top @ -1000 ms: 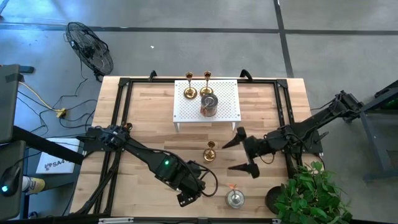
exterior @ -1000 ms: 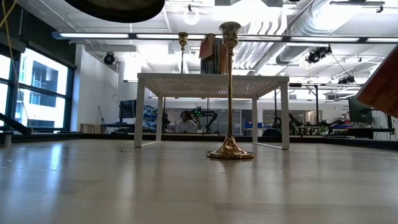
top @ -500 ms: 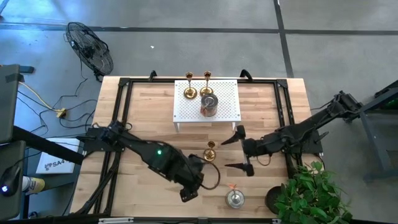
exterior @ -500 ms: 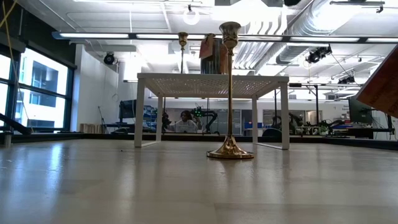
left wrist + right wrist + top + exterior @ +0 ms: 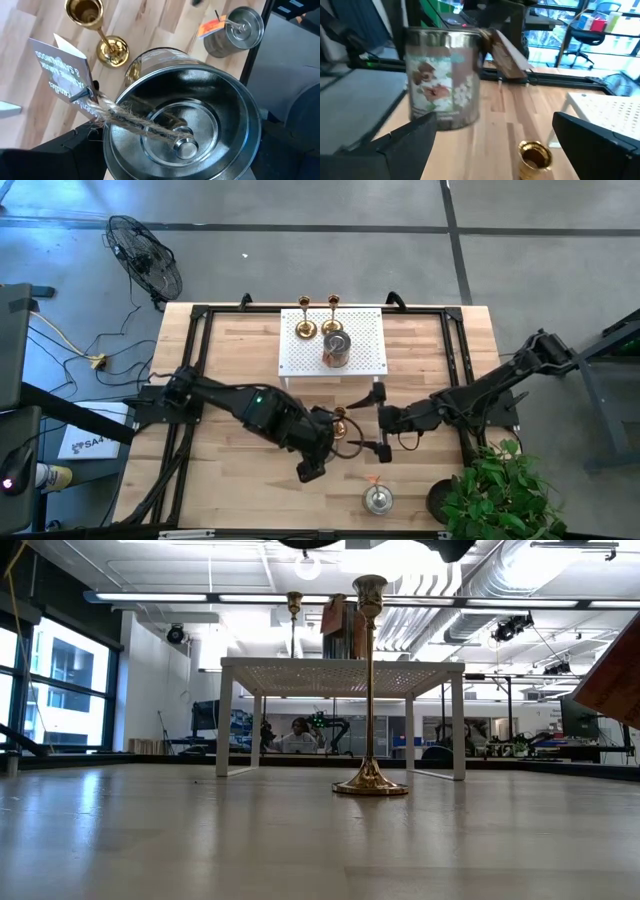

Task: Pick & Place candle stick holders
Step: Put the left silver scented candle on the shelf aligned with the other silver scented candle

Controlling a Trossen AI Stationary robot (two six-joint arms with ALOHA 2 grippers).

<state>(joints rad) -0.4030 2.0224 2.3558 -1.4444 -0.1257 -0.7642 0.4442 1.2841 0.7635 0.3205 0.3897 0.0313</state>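
Note:
My left gripper (image 5: 318,450) hangs over the table's near middle, shut on a squat silvery holder (image 5: 185,125) with a twine-tied paper tag (image 5: 62,72); the right wrist view shows that holder (image 5: 442,75) in the air. A gold holder (image 5: 338,420) stands by its round base on the table right next to it. My right gripper (image 5: 378,422) is open just to that gold holder's right, and the gold cup (image 5: 536,152) shows between its fingers. Another silvery holder (image 5: 377,498) sits near the front edge. My left gripper spans the silvery holder across its round outer wall (image 5: 115,135), with one finger (image 5: 75,150) on either side. The fingers slant down from above, and the holder's open top faces the wrist. The holder is lifted clear of the table and roughly upright.
A white perforated rack (image 5: 333,365) stands at the far middle, bearing two gold holders (image 5: 305,328) and a silvery one (image 5: 336,350). A black frame (image 5: 190,360) runs around the table. A potted plant (image 5: 495,490) crowds the near right corner.
My left gripper has carried the silvery holder up and away from the near edge, toward the gold holder on the table, tipping as it went. My right gripper, still open, has moved toward the table's left and sunk a little, closing on the same silvery holder.

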